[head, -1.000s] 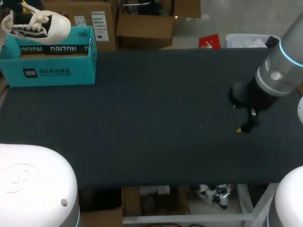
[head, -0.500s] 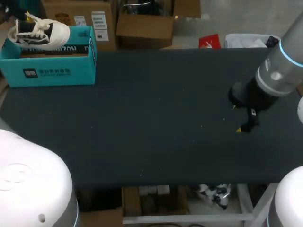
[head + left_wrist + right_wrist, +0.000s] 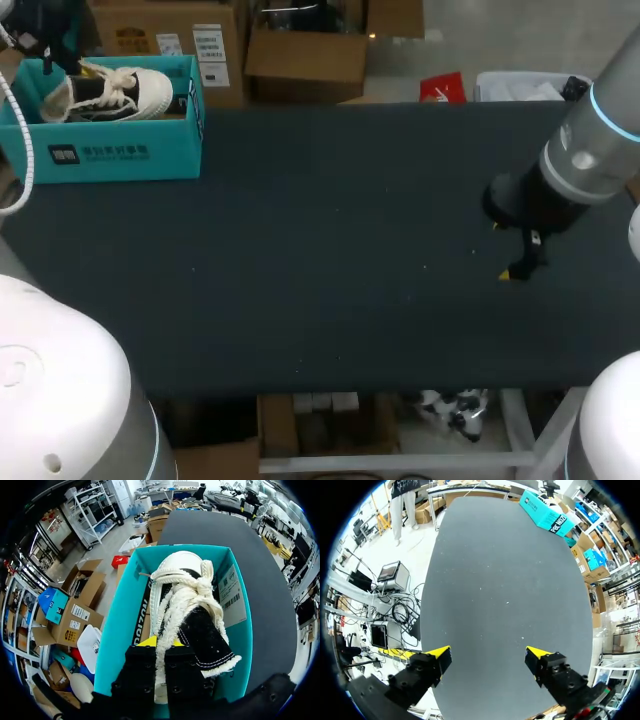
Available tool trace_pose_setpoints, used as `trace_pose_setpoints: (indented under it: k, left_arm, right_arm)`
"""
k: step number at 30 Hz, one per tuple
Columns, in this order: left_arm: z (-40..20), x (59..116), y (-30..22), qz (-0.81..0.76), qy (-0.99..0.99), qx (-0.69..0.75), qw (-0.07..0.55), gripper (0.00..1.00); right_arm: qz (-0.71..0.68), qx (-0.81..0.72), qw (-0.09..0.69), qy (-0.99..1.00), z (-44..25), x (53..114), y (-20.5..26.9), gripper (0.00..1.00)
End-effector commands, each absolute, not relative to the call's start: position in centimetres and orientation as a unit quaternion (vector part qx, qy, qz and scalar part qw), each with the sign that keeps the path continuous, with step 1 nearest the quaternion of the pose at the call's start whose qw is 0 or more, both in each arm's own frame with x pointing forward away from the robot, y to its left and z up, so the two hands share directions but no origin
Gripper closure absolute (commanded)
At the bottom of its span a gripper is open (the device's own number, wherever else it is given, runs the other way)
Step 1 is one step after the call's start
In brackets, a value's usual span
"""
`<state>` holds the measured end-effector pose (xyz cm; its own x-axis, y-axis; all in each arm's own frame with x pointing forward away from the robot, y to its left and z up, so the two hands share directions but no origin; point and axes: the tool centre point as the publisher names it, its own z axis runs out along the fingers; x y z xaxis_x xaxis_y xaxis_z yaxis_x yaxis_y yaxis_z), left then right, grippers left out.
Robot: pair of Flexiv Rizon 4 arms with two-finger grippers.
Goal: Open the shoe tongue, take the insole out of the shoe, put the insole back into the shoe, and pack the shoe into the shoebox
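A cream sneaker (image 3: 115,92) with white laces and a black tongue lies inside the teal shoebox (image 3: 110,150) at the table's far left corner, its toe pointing right. My left gripper (image 3: 55,62) hangs over the box's left end. In the left wrist view, my left gripper (image 3: 161,642) is shut on the sneaker (image 3: 187,595) at its heel end, with the shoe low between the shoebox walls (image 3: 117,625). My right gripper (image 3: 502,251) hovers open over the table's right side, far from the box. The right wrist view shows my right gripper (image 3: 487,654) with nothing between its fingers and the shoebox (image 3: 545,511) far ahead.
The dark table top (image 3: 320,260) stretches between the shoebox and my right gripper. White housings of my arms cover the near left corner (image 3: 60,400) and the near right corner (image 3: 610,420).
The sneaker came down from above the shoebox's back edge into the box, carried by my left gripper. My left arm's white housing shifted. The right arm stayed still.
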<state>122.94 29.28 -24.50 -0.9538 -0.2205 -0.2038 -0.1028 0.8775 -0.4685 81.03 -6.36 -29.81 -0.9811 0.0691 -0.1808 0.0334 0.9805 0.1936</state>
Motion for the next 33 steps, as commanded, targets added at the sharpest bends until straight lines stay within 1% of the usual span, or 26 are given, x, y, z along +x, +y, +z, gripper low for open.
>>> trace_pose_setpoints:
  k: [1, 10, 11, 12, 13, 14, 23, 28, 33]
  left_arm:
    - [-25.6, 124.3, 29.4, -0.241, 0.968, -0.046, -0.056, 1.0]
    - [-28.6, 123.8, 28.3, -0.203, 0.973, -0.061, -0.088, 1.0]
    - [-28.9, 123.9, 28.2, -0.197, 0.974, -0.065, -0.088, 0.68]
    - [-29.0, 123.8, 28.2, -0.195, 0.975, -0.064, -0.089, 0.29]
    - [-29.0, 123.8, 28.2, -0.193, 0.975, -0.066, -0.087, 0.08]
    - [-28.7, 123.6, 28.2, -0.192, 0.976, -0.067, -0.083, 0.0]
    - [-22.3, 120.5, 27.4, -0.213, 0.975, -0.055, -0.04, 0.0]
    - [-19.0, 116.4, 25.8, -0.188, 0.981, -0.049, -0.013, 0.0]
    - [-17.2, 112.2, 23.9, -0.166, 0.985, -0.043, 0.002, 0.0]
  right_arm:
    - [0.095, 0.026, 0.093, 0.991, -29.8, 81.0, -6.4, 0.0]
    - [0.095, 0.026, 0.093, 0.991, -29.8, 81.0, -6.4, 0.0]
    - [0.095, 0.026, 0.093, 0.991, -29.8, 81.0, -6.4, 0.0]
    - [0.095, 0.026, 0.093, 0.991, -29.8, 81.0, -6.4, 0.0]
    - [0.095, 0.026, 0.093, 0.991, -29.8, 81.0, -6.4, 0.0]
    - [0.095, 0.026, 0.093, 0.991, -29.8, 81.0, -6.4, 0.0]
    - [0.095, 0.026, 0.093, 0.991, -29.8, 81.0, -6.4, 0.0]
    - [0.095, 0.026, 0.093, 0.991, -29.8, 81.0, -6.4, 0.0]
    - [0.095, 0.026, 0.093, 0.991, -29.8, 81.0, -6.4, 0.0]
